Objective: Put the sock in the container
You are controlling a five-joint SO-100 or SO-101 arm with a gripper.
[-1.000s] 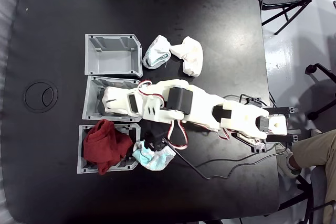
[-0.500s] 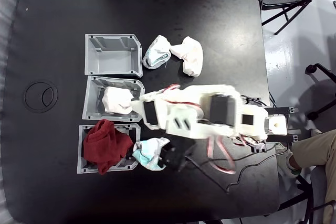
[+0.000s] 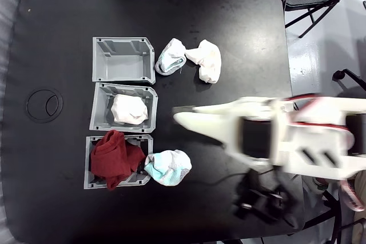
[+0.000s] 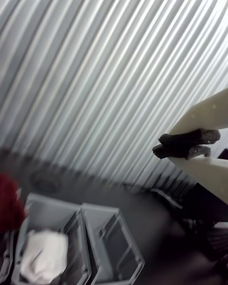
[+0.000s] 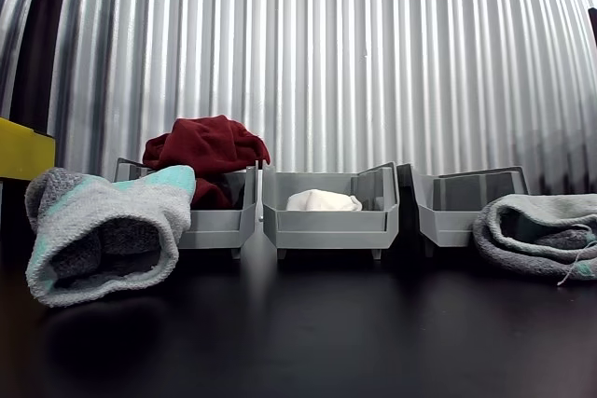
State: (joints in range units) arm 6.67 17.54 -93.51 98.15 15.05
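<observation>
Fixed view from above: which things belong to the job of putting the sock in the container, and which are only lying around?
Belonging to the job:
- the white sock, lying inside
- the middle grey bin
- the claw, empty and raised

Only lying around:
- the empty grey bin
- the bin with red cloth
- the mint-trimmed sock
- two white socks on the table

Backdrop: corrugated metal wall (image 5: 373,53), vertical ribs, behind all bins.
Middle bin: the container (image 5: 328,221), light grey, holding the sock (image 5: 323,200), a white lump peeking above the front wall.
Left bin (image 5: 219,216): grey, heaped with dark red cloth (image 5: 205,151) rising above its rim.
Right bin (image 5: 462,202): grey, contents not visible.
Near left: grey sock with mint trim (image 5: 103,230), open end facing the camera.
Near right: grey sock (image 5: 541,230), partly cut by the edge.
Surface: black table (image 5: 308,333).
Far left: yellow object (image 5: 23,151).
</observation>
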